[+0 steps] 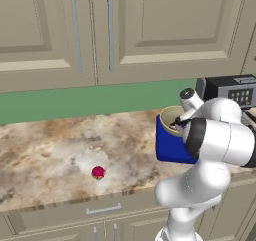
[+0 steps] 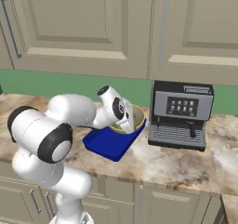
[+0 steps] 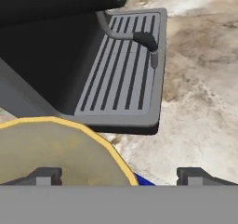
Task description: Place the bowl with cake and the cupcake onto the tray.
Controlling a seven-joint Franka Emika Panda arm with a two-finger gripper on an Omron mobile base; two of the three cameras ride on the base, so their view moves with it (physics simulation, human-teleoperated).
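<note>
The olive-tan bowl point(image 1: 169, 116) point(image 2: 136, 118) point(image 3: 51, 148) sits on the far end of the deep blue tray point(image 1: 169, 149) point(image 2: 110, 143) point(image 3: 144, 181), just left of the coffee machine. My hand covers most of the cake; a dark and pink bit shows at the bowl's inside. My gripper point(image 1: 179, 125) point(image 2: 126, 124) point(image 3: 120, 175) hangs just over the bowl's rim, open, fingers spread wide with the yellow rim edge below them. The red cupcake point(image 1: 98, 172) stands alone on the counter, well left of the tray and near the front edge.
A black and grey coffee machine point(image 1: 232, 89) point(image 2: 180, 114) point(image 3: 56, 46) stands close beside the tray, its drip grate point(image 3: 123, 65) to the right of the bowl. Cabinet doors hang above the green backsplash. Marbled counter point(image 1: 60, 145) stretches left of the tray.
</note>
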